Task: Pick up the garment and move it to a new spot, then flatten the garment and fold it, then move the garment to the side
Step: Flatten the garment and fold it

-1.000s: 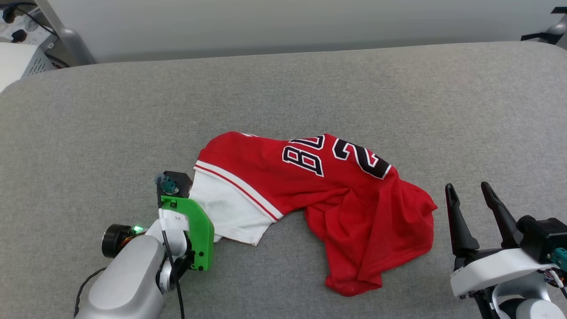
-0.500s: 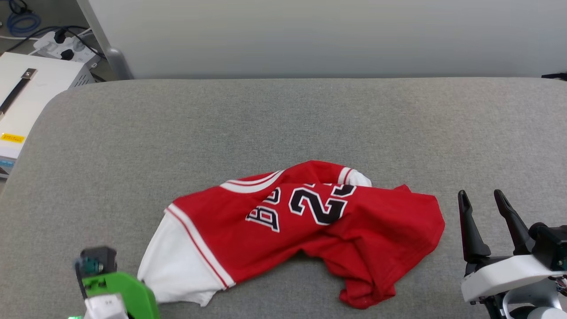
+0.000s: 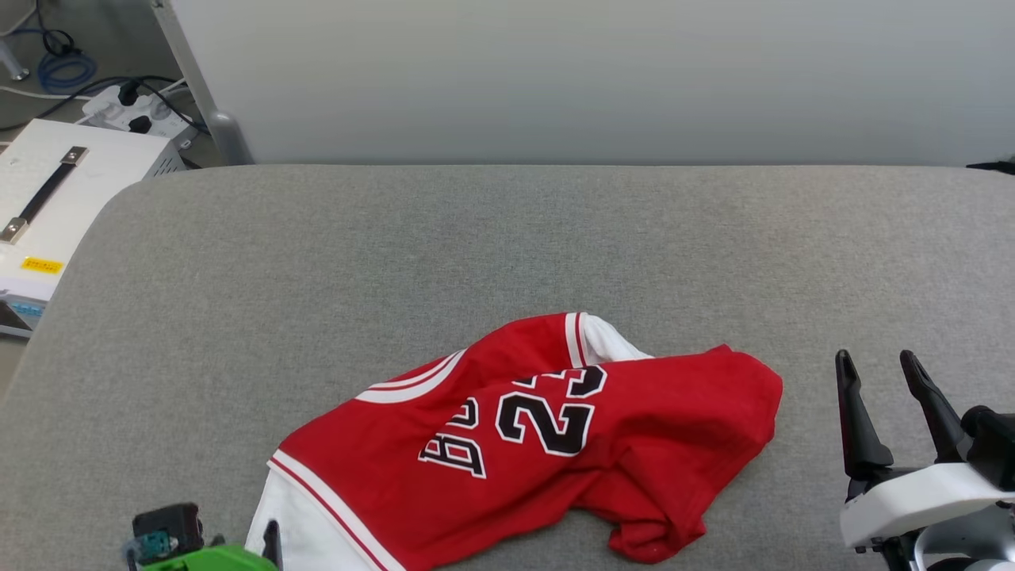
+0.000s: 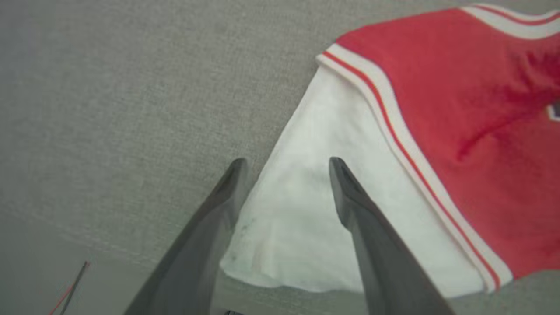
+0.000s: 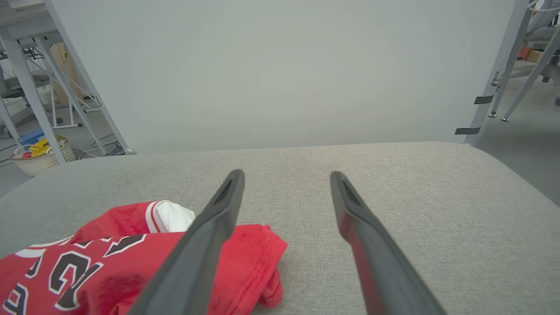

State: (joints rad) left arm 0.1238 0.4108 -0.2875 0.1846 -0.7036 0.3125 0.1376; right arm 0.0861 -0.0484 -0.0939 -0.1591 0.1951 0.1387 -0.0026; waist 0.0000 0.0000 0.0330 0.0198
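The garment (image 3: 539,444) lay crumpled on the grey padded surface (image 3: 396,238), toward my near edge, with its black number facing up and a red hem bunched at the right. Its white sleeve (image 4: 315,218) spread flat at the near left corner. Through the left wrist camera I saw the left gripper (image 4: 286,161) poised over that sleeve, both fingers spread wide and the cloth lying between them, not pinched. The right gripper (image 3: 875,358) stood well apart to the garment's right, its jaws wide too and holding nothing. A white case (image 3: 47,206) sat off the surface's far left corner.
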